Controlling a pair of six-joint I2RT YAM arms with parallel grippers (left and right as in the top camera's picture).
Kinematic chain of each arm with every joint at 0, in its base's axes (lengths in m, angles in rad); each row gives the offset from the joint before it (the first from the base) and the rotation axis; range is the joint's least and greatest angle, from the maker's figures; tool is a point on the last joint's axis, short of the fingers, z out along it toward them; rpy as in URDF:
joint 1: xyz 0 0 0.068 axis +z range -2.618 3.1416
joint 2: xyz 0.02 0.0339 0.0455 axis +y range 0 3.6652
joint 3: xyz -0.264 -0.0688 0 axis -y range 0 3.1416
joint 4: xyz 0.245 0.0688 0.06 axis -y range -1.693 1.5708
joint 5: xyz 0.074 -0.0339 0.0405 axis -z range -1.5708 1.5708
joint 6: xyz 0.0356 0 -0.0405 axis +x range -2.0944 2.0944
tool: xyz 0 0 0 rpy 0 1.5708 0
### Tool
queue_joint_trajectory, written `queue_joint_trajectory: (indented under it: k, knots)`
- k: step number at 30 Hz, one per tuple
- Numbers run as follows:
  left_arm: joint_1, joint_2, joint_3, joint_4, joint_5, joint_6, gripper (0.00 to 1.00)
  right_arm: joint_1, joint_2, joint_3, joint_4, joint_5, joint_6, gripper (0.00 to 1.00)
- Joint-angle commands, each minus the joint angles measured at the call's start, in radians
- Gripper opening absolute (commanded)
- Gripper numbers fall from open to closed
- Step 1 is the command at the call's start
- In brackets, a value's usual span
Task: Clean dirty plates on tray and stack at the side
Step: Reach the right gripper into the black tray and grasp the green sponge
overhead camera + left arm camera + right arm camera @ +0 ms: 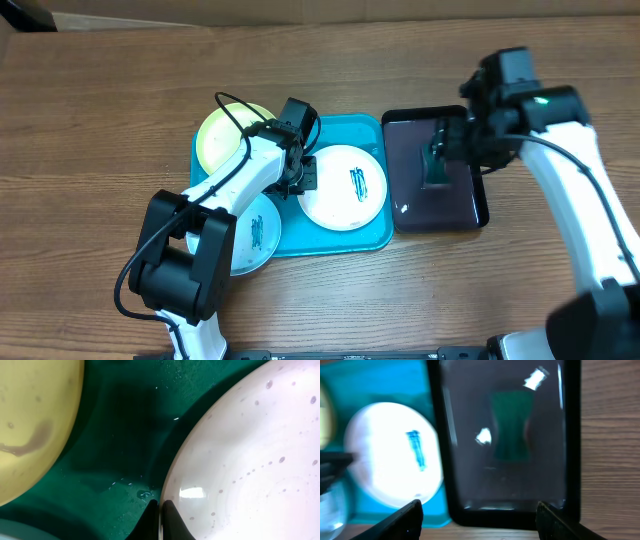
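Table [100, 120]: bare wood lying open on every side.
Turquoise tray [345, 128], centre: carrying white plate [330, 200] at right, teal smear showing; yellow-green plate [222, 135] upper left; pale blue plate [255, 235] lower left.
Black tray [440, 205], right: holding green sponge [509, 425].
Right gripper [479, 510]: gaping wide, empty, hovering above sponge.
Left gripper [160, 510]: pinching white plate's left rim, fingers nearly meeting.

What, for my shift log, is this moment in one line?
left claw: pinching white plate rim on blue tray | right claw: open over sponge in black tray
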Motion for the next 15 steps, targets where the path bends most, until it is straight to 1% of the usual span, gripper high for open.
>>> queue_joint_trajectory:
  k: [1, 4, 8, 15]
  knots:
    - [-0.002, 0.01, -0.007, 0.003, 0.0, -0.017, 0.04, 0.028, 0.074, 0.02, 0.016, 0.196, 0.047, 0.74]
    - [-0.002, 0.01, -0.007, 0.003, 0.0, -0.017, 0.05, 0.031, 0.146, 0.019, 0.032, 0.251, 0.047, 0.74]
    - [-0.002, 0.01, -0.007, 0.004, 0.0, -0.017, 0.06, 0.03, 0.214, 0.0, 0.071, 0.251, 0.047, 0.74]
    - [-0.002, 0.01, -0.007, 0.005, 0.0, -0.017, 0.07, 0.031, 0.275, -0.065, 0.162, 0.24, 0.047, 0.74]
